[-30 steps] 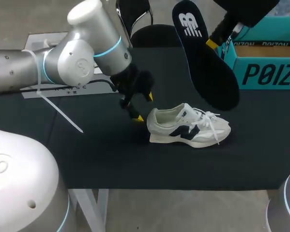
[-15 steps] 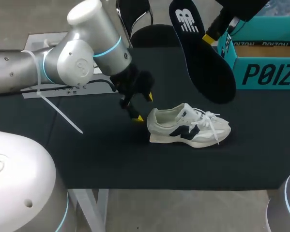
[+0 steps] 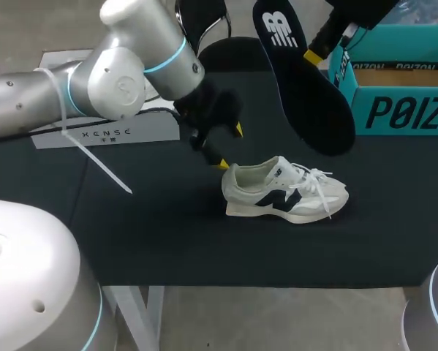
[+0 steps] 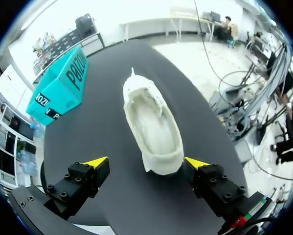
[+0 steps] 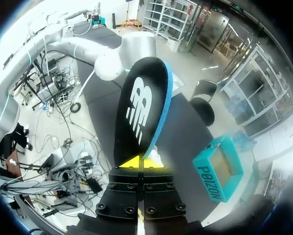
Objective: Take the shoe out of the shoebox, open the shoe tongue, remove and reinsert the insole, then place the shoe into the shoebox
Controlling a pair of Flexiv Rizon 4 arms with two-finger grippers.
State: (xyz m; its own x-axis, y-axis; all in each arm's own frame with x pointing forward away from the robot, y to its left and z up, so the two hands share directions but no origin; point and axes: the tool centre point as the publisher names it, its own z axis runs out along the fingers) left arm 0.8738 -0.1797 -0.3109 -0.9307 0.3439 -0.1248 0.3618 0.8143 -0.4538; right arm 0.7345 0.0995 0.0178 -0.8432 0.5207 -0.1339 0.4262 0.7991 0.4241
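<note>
The shoe (image 3: 284, 190) stands on the desk (image 3: 167, 234) with its inside bare. The insole (image 3: 300, 80) hangs above it, pinched by its edge in my right hand (image 3: 317, 57) and at the same height as a second ago. My left hand (image 3: 231, 147) has risen behind the heel, fingers wide, holding nothing. I judge removal done, with reinsertion next; the shoebox (image 3: 401, 95) waits nearby

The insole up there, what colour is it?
Black insole, white logo, blue edge; right wrist view.

Head view high behind, left wrist close above, sharing shoe (image 3: 284, 191)
</note>
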